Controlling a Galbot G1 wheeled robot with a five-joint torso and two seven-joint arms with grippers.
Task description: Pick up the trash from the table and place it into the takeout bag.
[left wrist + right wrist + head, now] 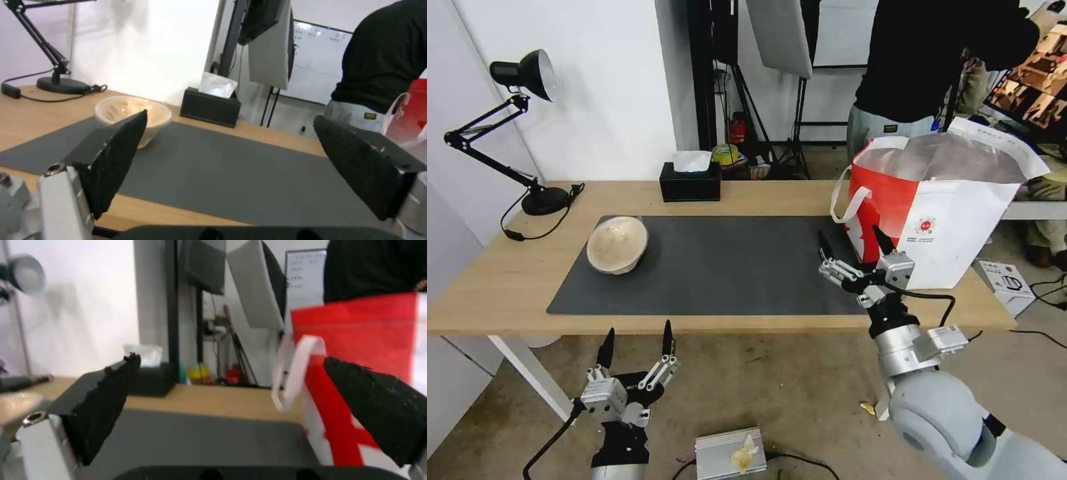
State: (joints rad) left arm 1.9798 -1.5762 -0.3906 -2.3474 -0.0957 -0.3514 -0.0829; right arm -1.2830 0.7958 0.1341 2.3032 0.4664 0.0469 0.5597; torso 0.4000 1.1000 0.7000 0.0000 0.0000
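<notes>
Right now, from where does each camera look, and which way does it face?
Head: high, looking down at the table; both grippers, left and right, show.
Left wrist: low at the near edge, facing the pulp bowl between open fingers.
Right wrist: over the mat, beside the takeout bag.
Shared: the tissue box.

Landmark for everything here is the black tissue box [690, 181], sitting with a white tissue poking out the top. Way off to its left there's a black desk lamp [507, 127], round base down, jointed arm folded up toward the wall, cord [534, 223] trailing loose in front of the base. Right behind the box on the floor is a yellow roll of tape [725, 154] plus some red clutter by the black stand legs [760, 127]. Well in front of the box, down on the floor, sits a small silver box [730, 453] with a crumpled scrap [742, 456] on it. Far to the box's right, a white carton [1006, 283] lies on the floor.
</notes>
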